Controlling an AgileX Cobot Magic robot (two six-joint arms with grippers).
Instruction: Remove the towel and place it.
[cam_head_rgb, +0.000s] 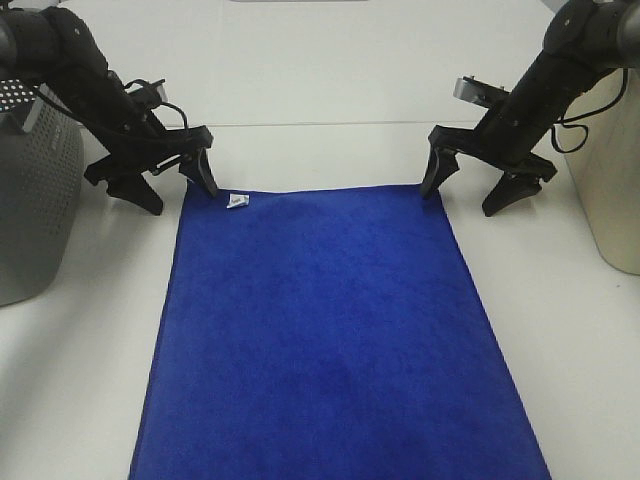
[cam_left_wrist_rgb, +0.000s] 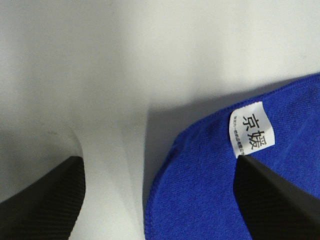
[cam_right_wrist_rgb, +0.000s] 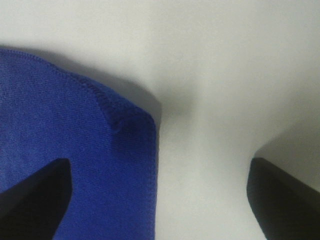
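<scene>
The royal-blue towel (cam_head_rgb: 330, 330) lies flat on the white table, reaching from the back middle to the front edge of the exterior view. Its white tag (cam_head_rgb: 236, 202) sits at the far left corner. My left gripper (cam_head_rgb: 182, 190) is open and straddles that corner; the left wrist view shows the tag (cam_left_wrist_rgb: 252, 129) just beyond the right finger and the towel corner (cam_left_wrist_rgb: 210, 185) between the fingers (cam_left_wrist_rgb: 45, 200). My right gripper (cam_head_rgb: 462, 195) is open and straddles the far right corner; the right wrist view shows the hemmed corner (cam_right_wrist_rgb: 100, 150) between the fingers (cam_right_wrist_rgb: 285, 200).
A grey perforated basket (cam_head_rgb: 30, 200) stands at the left edge. A beige container (cam_head_rgb: 610, 180) stands at the right edge. Bare white table (cam_head_rgb: 320, 80) lies behind the towel and on both sides of it.
</scene>
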